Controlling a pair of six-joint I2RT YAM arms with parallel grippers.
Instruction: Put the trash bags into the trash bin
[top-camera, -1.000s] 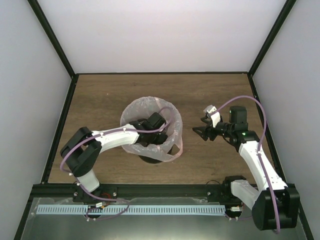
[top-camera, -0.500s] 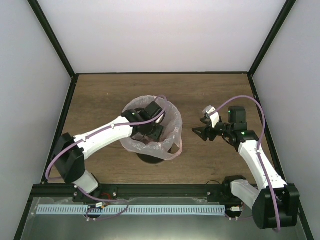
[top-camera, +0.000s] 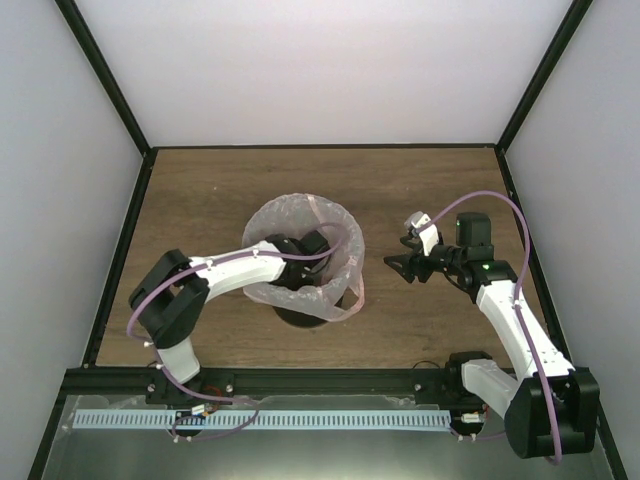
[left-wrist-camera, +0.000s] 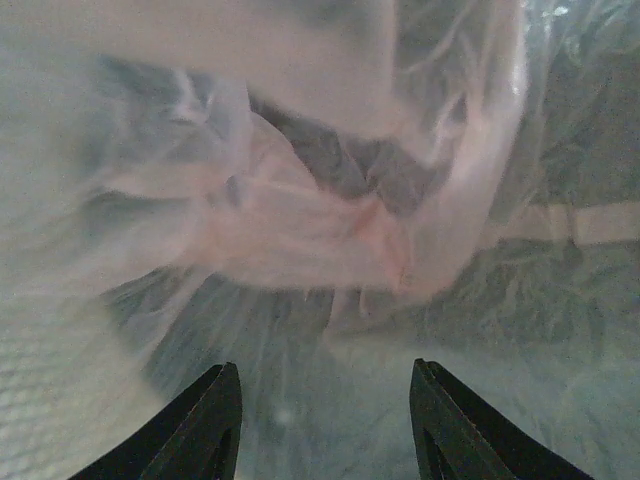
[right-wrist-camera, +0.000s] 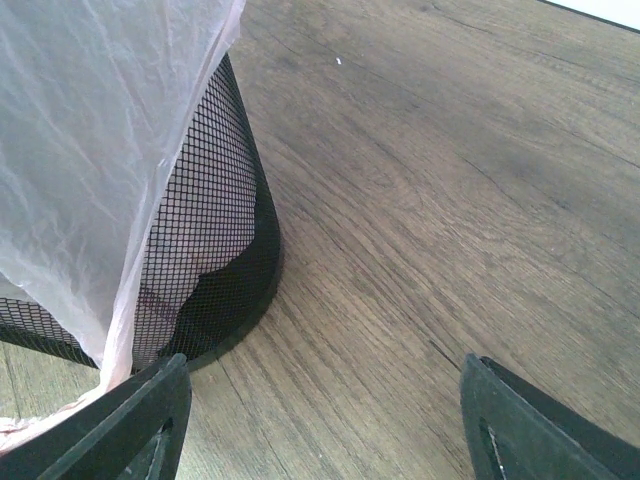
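Note:
The pale-pink translucent trash bag (top-camera: 300, 215) lines the black mesh trash bin (top-camera: 305, 316), its rim draped over the bin's edge and a handle hanging on the right side. My left gripper (top-camera: 300, 265) is down inside the bag, open and empty; in the left wrist view its fingertips (left-wrist-camera: 215, 420) stand apart in front of crumpled pink plastic (left-wrist-camera: 330, 230). My right gripper (top-camera: 405, 265) is open and empty to the right of the bin, above the table. The right wrist view shows the bin's mesh wall (right-wrist-camera: 205, 250) with the bag (right-wrist-camera: 90, 150) draped over it.
The wooden table (top-camera: 200, 190) is enclosed by white walls with black frame posts at the corners. A metal rail (top-camera: 300, 382) runs along the near edge, where both arm bases are bolted.
My left arm stretched toward the back of the bin, then pulled back with its elbow folded; the gripper stayed inside the bag. The right arm has barely moved.

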